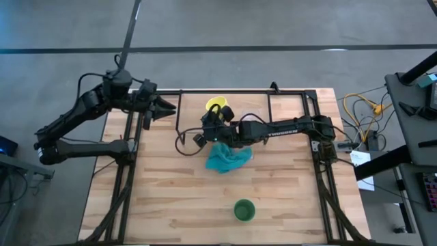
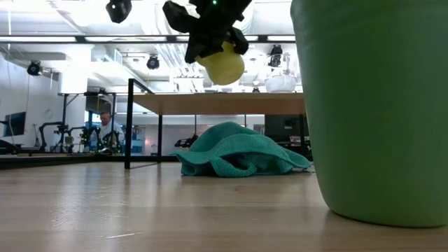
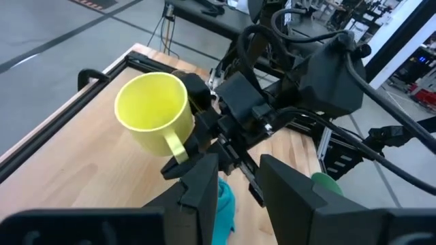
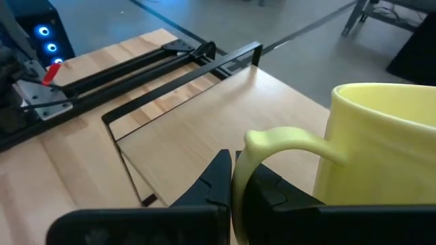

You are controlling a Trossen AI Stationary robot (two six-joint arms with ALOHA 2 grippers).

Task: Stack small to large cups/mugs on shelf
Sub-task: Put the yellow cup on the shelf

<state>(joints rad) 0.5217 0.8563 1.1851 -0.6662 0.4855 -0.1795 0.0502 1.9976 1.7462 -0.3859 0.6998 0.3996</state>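
Note:
The yellow mug (image 1: 216, 105) hangs in the air over the low wood shelf (image 1: 287, 104), held by my right gripper (image 1: 217, 119), which is shut on it. In the low view the mug (image 2: 224, 64) floats above the shelf plank (image 2: 210, 103). The green cup (image 1: 244, 210) stands on its base near the table's near edge and fills the right of the low view (image 2: 371, 105). My left gripper (image 1: 169, 106) waits open at the table's far left, pointing at the mug (image 3: 151, 109). The glass cup stands on the shelf. My right gripper (image 4: 235, 167) pinches the yellow mug's handle (image 4: 286, 144) between its two fingers. The fingers reach toward the table's far edge, and the handle loop (image 3: 176, 145) lies edge-on between them. The mug is lifted clear above the shelf and tilted.
A crumpled teal cloth (image 1: 228, 158) lies on the table just near of the right gripper, in front of the shelf (image 2: 238, 157). The shelf's black frame (image 1: 179, 113) and thin legs (image 2: 129, 126) stand along the far side. Bare tabletop (image 1: 171, 198) stretches toward the near edge.

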